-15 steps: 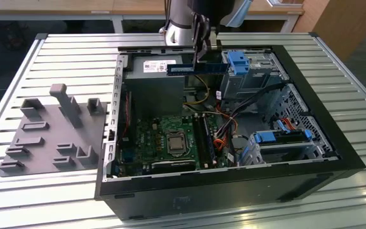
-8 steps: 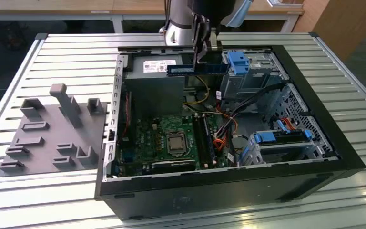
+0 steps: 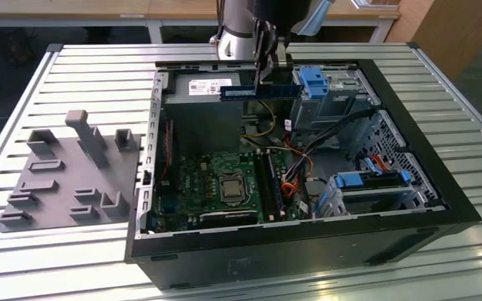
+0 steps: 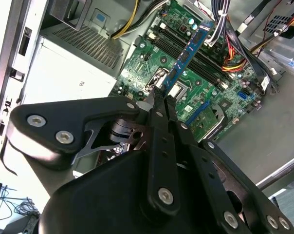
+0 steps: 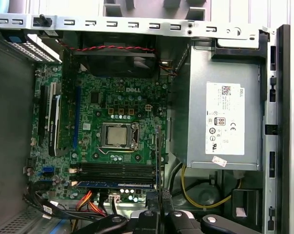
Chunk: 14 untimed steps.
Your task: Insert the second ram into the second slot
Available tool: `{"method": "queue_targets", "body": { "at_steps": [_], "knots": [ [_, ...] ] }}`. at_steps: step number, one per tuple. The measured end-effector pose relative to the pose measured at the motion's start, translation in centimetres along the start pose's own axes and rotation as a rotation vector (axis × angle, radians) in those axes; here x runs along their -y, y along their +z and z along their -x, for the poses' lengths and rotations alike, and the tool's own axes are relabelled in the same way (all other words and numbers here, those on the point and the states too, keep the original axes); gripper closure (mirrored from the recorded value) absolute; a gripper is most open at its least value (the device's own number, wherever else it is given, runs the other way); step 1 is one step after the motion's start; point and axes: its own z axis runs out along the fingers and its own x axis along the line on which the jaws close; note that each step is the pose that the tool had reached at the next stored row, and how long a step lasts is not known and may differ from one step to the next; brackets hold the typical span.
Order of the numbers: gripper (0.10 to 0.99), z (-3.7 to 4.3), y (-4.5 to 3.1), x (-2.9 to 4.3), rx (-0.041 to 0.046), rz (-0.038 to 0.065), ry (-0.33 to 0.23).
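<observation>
Gripper: enters at 12 o'clock in the exterior view, fingers pinched hard onto the second ram with no spare gap; in the second wrist view its dark fingertips meet on the stick's near end
Second ram: one thin blue stick, held level in the air over the 12 o'clock end of the case, not seated; seen running away from the tips in the second wrist view
Memory slots: long dark rows on the motherboard, at 6 o'clock of the stick and well apart from it; their number is hard to count, perhaps four
Room: open air all round the stick; the case walls ring the board; orange and black cables crowd just at 3 o'clock of the slots
Labels: one large white sticker with dark print on the one power supply
Counts: two blue drive brackets; one processor socket; one grey fixture at 9 o'clock of the case, on the slatted table
</observation>
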Motion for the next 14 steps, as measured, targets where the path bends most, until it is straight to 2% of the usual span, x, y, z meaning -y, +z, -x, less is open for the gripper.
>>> {"method": "queue_targets", "body": {
  "at_steps": [14],
  "knots": [
    [0.949,-0.32,-0.01,-0.01,0.0,0.0,0.0]
  ]
}}
